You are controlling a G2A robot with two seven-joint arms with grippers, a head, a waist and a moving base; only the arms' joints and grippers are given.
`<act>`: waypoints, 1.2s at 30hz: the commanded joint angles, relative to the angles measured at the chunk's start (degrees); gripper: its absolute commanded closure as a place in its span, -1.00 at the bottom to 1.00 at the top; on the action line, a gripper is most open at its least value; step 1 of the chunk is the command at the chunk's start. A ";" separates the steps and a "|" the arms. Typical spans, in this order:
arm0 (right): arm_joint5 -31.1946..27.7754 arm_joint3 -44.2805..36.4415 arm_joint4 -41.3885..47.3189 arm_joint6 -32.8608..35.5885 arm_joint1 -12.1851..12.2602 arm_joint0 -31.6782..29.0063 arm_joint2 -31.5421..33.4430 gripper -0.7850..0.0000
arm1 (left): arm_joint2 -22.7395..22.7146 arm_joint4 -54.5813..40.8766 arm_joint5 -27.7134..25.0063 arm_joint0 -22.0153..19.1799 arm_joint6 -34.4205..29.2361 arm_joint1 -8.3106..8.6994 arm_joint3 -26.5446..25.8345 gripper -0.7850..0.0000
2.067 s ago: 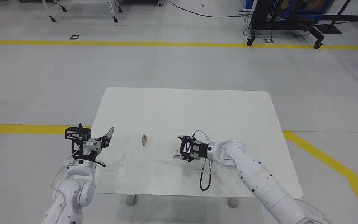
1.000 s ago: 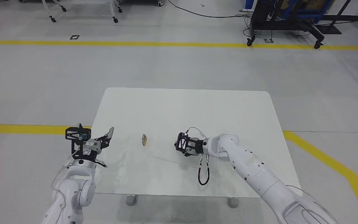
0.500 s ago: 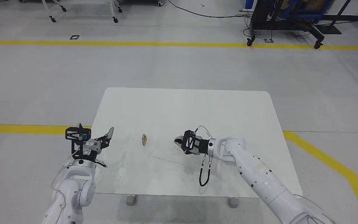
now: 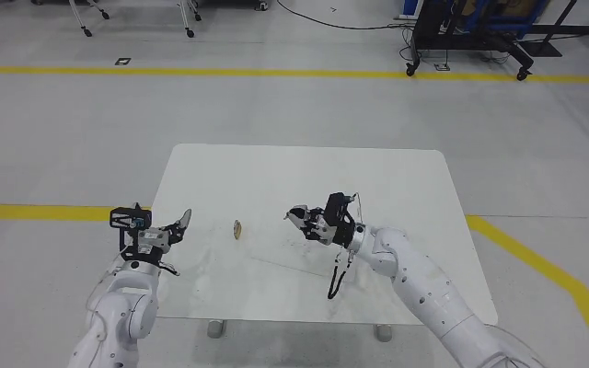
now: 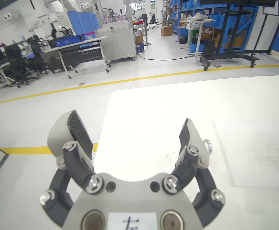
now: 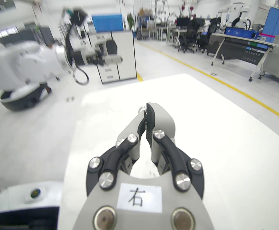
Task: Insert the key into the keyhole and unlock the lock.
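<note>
a white table point(image 4: 386, 184) with rounded corners stands on a pale grey floor crossed by yellow floor lines point(image 4: 276, 72). beyond its far edge, to the right, sits a black wheeled stand point(image 4: 469, 41), with a black cable point(image 4: 322, 20) on the floor nearby. the room behind holds a grey cabinet point(image 5: 115, 43), a desk point(image 5: 87, 55) on castors, black office chairs point(image 5: 15, 63), blue shelving point(image 5: 182, 9) and cardboard boxes point(image 5: 166, 31).

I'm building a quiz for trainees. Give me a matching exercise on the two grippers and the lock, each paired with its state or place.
Things: 1 left gripper; 2 right gripper; 3 lock.
States: a on the table between the grippers; b shut on the key; c open, holding nothing.
Pairs: 1-c; 2-b; 3-a.
</note>
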 commanded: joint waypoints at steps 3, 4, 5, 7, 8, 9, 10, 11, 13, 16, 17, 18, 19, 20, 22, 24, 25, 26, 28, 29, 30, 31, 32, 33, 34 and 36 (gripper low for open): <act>-5.18 4.09 9.87 -0.32 -0.43 1.11 0.21 1.00 | 1.36 -7.45 -4.02 1.37 -3.56 -0.26 -3.20 -1.00; -5.66 4.83 11.78 -0.05 -0.54 1.51 0.32 1.00 | 1.89 -13.05 -6.62 1.69 -6.34 -0.35 -3.63 -1.00; -6.22 4.73 12.32 -0.09 -0.56 2.10 0.58 1.00 | 0.93 -19.38 -6.67 1.41 -9.02 -0.44 -3.81 -1.00; -6.15 4.52 11.58 -0.33 -0.49 2.39 0.99 1.00 | -0.31 -21.53 -6.55 1.07 -11.96 -0.32 -5.17 -1.00; -6.15 4.52 11.58 -0.33 -0.49 2.39 0.99 1.00 | -0.31 -21.53 -6.55 1.07 -11.96 -0.32 -5.17 -1.00; -6.15 4.52 11.58 -0.33 -0.49 2.39 0.99 1.00 | -0.31 -21.53 -6.55 1.07 -11.96 -0.32 -5.17 -1.00; -6.15 4.52 11.58 -0.33 -0.49 2.39 0.99 1.00 | -0.31 -21.53 -6.55 1.07 -11.96 -0.32 -5.17 -1.00; -6.15 4.52 11.58 -0.33 -0.49 2.39 0.99 1.00 | -0.31 -21.53 -6.55 1.07 -11.96 -0.32 -5.17 -1.00; -6.15 4.52 11.58 -0.33 -0.49 2.39 0.99 1.00 | -0.31 -21.53 -6.55 1.07 -11.96 -0.32 -5.17 -1.00; -6.15 4.52 11.58 -0.33 -0.49 2.39 0.99 1.00 | 0.19 -23.27 -7.11 1.22 -12.58 -0.39 -5.14 -1.00; -6.15 4.52 11.58 -0.33 -0.49 2.39 0.99 1.00 | 0.77 -28.41 -8.26 1.24 -14.84 -0.49 -5.15 -1.00; -6.15 4.52 11.58 -0.33 -0.49 2.39 0.99 1.00 | 0.71 -34.24 -9.16 0.83 -18.12 -0.51 -5.14 -1.00; -7.05 3.80 12.87 -0.51 -0.62 1.80 0.56 1.00 | 0.44 -40.58 -9.66 0.15 -21.73 -0.51 -4.96 -1.00; -9.26 3.72 15.32 -0.44 -0.79 1.47 -0.06 1.00 | 0.35 -47.48 -9.71 -0.75 -26.43 -0.47 -4.67 -1.00; -9.96 5.37 19.87 1.21 -1.18 2.33 -0.83 1.00 | -0.19 -61.85 -8.21 -3.35 -36.03 -0.34 -3.59 -1.00; -10.20 6.31 26.52 3.97 -1.82 3.30 -2.96 1.00 | -1.02 -75.45 -5.07 -6.41 -44.26 -0.21 -1.16 -1.00; -10.20 6.85 30.60 5.54 -2.14 3.66 -4.16 1.00 | -1.42 -80.61 -3.63 -7.95 -47.42 -0.14 0.57 -1.00; -10.20 6.99 34.77 7.35 -2.43 4.12 -5.45 1.00 | -1.46 -84.48 -2.55 -9.36 -50.60 -0.05 2.45 -1.00; -10.20 8.03 42.65 11.48 -2.86 4.96 -7.78 1.00 | -0.93 -89.39 -2.30 -12.13 -56.72 0.13 6.68 -1.00; -10.20 8.45 46.87 13.59 -3.09 5.33 -8.92 1.00 | -0.62 -90.53 -2.82 -13.37 -58.77 0.21 8.95 -1.00; -10.20 8.84 51.33 16.06 -3.32 5.69 -10.15 1.00 | -0.25 -90.87 -3.46 -14.44 -60.21 0.28 10.96 -1.00; -10.20 9.27 55.62 18.72 -3.53 6.27 -11.20 1.00 | 0.24 -90.65 -4.22 -15.41 -61.42 0.35 12.52 -1.00; -10.20 9.64 59.40 21.47 -3.74 6.90 -12.18 1.00 | 0.61 -89.98 -5.27 -16.21 -61.96 0.42 13.70 -0.79; -10.20 10.14 63.05 24.30 -3.97 7.41 -13.21 1.00 | 0.97 -89.36 -6.38 -16.77 -62.06 0.46 14.35 -0.49; -10.20 10.83 66.18 27.18 -4.21 8.05 -14.17 1.00 | 1.36 -89.20 -7.43 -17.10 -62.16 0.47 14.53 -0.08; -10.20 12.59 71.46 32.71 -4.73 9.27 -16.05 1.00 | 1.81 -89.27 -9.16 -17.44 -62.35 0.52 14.74 0.13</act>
